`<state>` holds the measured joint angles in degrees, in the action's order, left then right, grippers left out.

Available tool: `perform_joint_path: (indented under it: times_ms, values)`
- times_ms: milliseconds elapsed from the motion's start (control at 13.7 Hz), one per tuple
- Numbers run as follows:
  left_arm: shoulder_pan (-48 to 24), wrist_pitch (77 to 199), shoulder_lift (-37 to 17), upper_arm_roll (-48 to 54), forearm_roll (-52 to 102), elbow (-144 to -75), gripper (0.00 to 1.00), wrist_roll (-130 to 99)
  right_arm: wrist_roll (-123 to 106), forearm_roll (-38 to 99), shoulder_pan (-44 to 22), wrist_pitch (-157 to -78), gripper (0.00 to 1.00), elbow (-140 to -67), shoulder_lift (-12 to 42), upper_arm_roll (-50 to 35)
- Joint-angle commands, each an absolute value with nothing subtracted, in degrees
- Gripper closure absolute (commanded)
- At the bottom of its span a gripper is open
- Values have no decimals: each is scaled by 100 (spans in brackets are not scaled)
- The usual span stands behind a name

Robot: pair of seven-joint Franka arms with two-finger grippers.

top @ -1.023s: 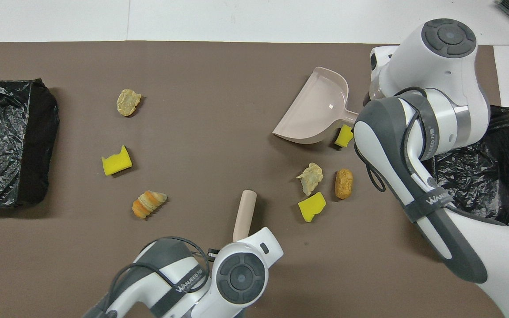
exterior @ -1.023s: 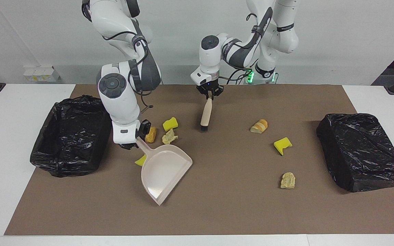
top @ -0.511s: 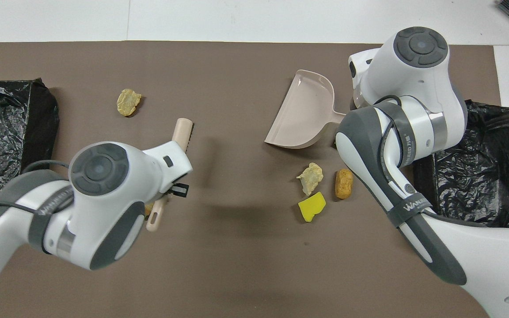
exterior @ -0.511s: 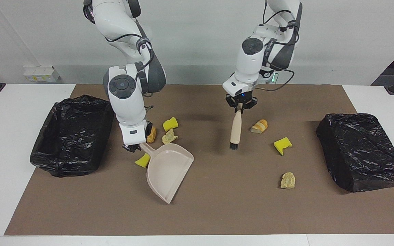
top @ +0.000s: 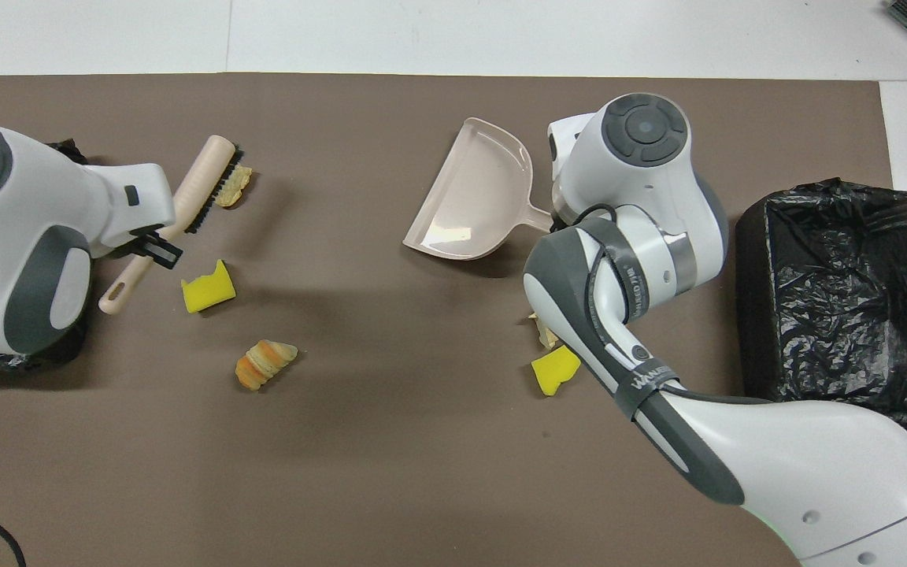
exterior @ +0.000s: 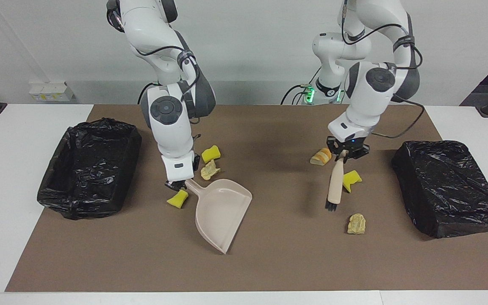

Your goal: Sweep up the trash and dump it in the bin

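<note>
My left gripper is shut on the handle of the beige brush. The brush hangs bristles down over the mat, between a yellow sponge chunk and a paper wad. A bread piece lies beside that gripper. My right gripper is shut on the handle of the beige dustpan, whose mouth lies on the mat. A yellow chunk lies under the handle. Another chunk and a wad lie nearer to the robots. In the overhead view the brush partly covers the wad.
An open bin lined with a black bag stands at the right arm's end of the brown mat. A black bag-covered box stands at the left arm's end. The right arm's forearm covers trash near the dustpan in the overhead view.
My left arm has swung the brush from the middle of the mat to the trash at its own end. My right arm has slid the dustpan a little toward the middle.
</note>
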<state>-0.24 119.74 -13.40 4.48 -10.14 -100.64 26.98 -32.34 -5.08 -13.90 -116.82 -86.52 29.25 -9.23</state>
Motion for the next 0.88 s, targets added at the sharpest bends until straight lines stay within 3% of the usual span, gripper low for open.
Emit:
perform_joint_path:
  times_ms: [0, 146, 219, 292, 365, 584, 804]
  values:
    - [359, 12564, -2099, 545, -1212, -9466, 100, 3878, -3164, -290, -1450, -12145, 100, -8718, 3085, -984]
    - [396, 12945, -2319, 545, -1528, -9457, 100, 4595, -3155, -290, -1424, -12085, 100, -8710, 3085, -984]
    - [404, 12938, -2425, 545, -1642, -9440, 100, 4597, -3120, -281, -1424, -12076, 65, -8701, 3085, -984]
    - [396, 12920, -2469, 545, -1661, -9439, 100, 4605, -3068, -281, -1406, -12076, 8, -8701, 3085, -984]
    - [361, 12903, -2461, 545, -1644, -9492, 100, 4597, -3059, -281, -1424, -12094, 0, -8701, 3085, -984]
    - [281, 12193, -2242, 554, -1635, -9816, 100, 4605, -3041, -281, -1424, -12164, 0, -8719, 3085, -984]
    - [176, 12041, -1488, 589, -1617, -10895, 100, 4422, -3120, -290, -1389, -12182, 0, -8745, 3085, -984]
